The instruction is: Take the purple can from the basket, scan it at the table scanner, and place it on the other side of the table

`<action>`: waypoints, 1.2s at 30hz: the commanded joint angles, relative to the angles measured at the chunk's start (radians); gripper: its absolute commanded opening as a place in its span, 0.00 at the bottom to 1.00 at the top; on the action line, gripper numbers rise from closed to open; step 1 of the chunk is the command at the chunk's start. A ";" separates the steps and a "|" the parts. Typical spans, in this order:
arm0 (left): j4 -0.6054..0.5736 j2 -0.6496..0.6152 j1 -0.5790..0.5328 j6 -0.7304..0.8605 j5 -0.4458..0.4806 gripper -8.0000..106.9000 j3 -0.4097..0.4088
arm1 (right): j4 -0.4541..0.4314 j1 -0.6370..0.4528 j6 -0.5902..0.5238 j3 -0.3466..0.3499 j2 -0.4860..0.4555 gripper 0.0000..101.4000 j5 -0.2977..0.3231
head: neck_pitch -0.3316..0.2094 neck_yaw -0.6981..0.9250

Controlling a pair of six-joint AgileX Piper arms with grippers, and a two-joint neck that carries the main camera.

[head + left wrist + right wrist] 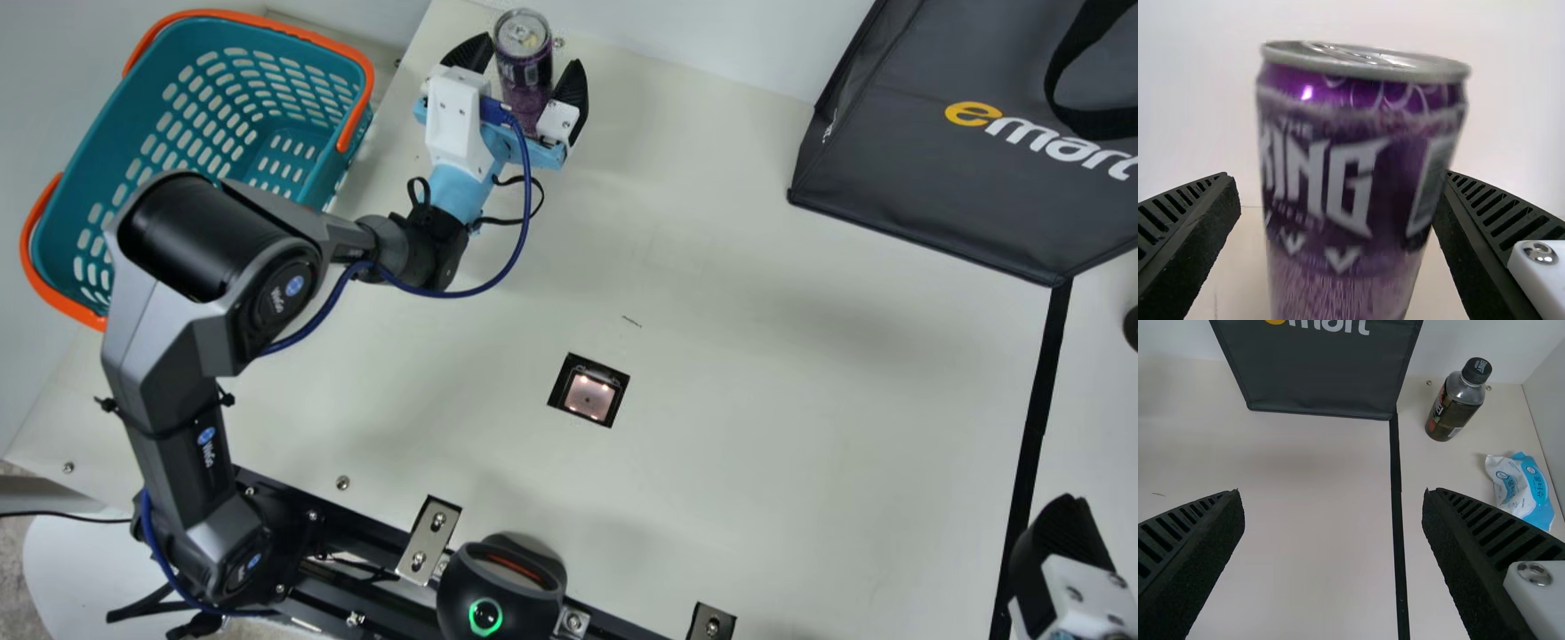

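Well, glossy purple can (524, 76) between parted, ribbed fingers (1198, 240) of left gripper (530, 53).

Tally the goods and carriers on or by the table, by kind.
Drink can: 1, the purple can
Bottle: 1, dark with a black cap
Soft packet: 1, white and blue
Basket: 1, teal
Bag: 1, dark grey
Total: 5
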 commanded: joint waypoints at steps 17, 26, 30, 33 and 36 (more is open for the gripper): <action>0.008 -0.061 0.003 0.008 0.000 0.85 0.064 | 0.000 0.000 0.000 0.000 0.000 0.94 0.000 | -0.029 0.002; 0.034 -0.182 0.010 0.002 0.041 0.85 0.114 | 0.000 0.000 0.000 0.000 0.000 0.94 -0.001 | -0.029 0.002; 0.047 -0.243 0.009 -0.004 0.052 0.85 0.138 | 0.000 0.000 0.000 0.000 0.000 0.94 -0.001 | -0.029 0.002; 0.055 -0.291 0.008 -0.006 0.061 0.85 0.154 | 0.000 0.000 0.000 0.000 0.000 0.94 -0.001 | -0.029 0.002; 0.057 -0.340 0.005 0.002 0.077 0.85 0.169 | 0.000 0.000 0.000 0.000 0.000 0.94 -0.001 | -0.029 0.002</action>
